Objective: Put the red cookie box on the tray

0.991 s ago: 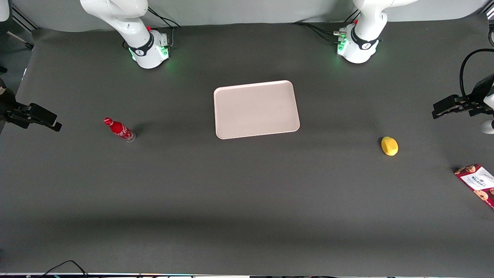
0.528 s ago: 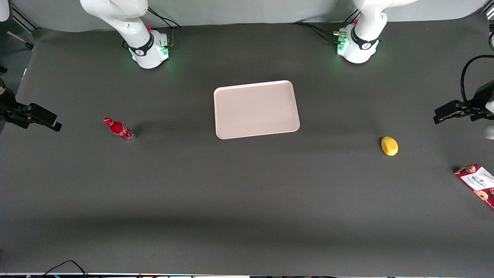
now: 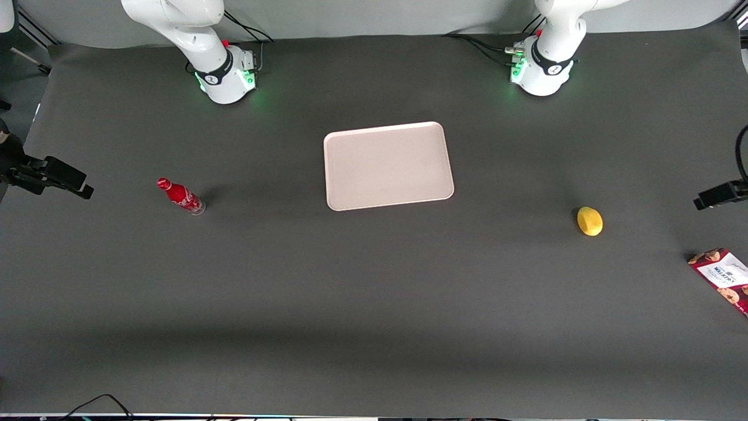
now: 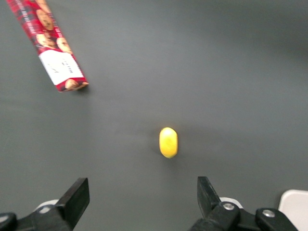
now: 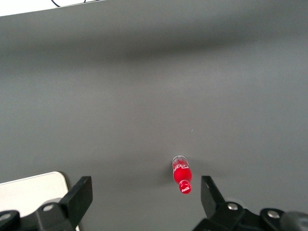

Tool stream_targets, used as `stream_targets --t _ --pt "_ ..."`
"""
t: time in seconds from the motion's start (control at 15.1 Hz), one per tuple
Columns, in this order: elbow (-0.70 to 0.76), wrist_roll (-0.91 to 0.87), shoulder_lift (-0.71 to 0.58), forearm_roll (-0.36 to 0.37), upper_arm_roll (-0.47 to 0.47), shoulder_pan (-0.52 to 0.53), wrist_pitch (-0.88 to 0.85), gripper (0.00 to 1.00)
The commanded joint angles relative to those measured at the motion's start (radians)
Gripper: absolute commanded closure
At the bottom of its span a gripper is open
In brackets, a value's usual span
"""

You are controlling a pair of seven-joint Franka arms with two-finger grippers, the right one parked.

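Walkers-lettered red cookie box [image 3: 722, 278] flat on table, gripper [image 4: 139, 198] spread above lemon [image 4: 168, 142]

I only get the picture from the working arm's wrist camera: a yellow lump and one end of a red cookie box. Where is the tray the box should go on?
Observer: The tray lies in the middle of the table, with nothing on it.
Operator: Is the hand close to the box?
Observer: No. The hand hangs at the working arm's end of the table, farther from the front camera than the cookie box and apart from it, fingers open.
Operator: Anything else that I am missing?
Observer: A small red bottle sits toward the parked arm's end.
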Motion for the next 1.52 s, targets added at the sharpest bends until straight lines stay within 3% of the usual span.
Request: stream_targets --t 0.0,0.79,1.19,1.45 --pt "0.027 0.001 0.072 0.008 -0.003 0.089 0.073 0.00" --pt "0.029 0.073 0.404 0.054 -0.002 0.312 0.590 0.00" --pt "0.154 0.127 0.560 0.043 -0.003 0.340 0.610 0.00" --pt "0.185 0.136 0.646 0.040 -0.003 0.358 0.744 0.00"
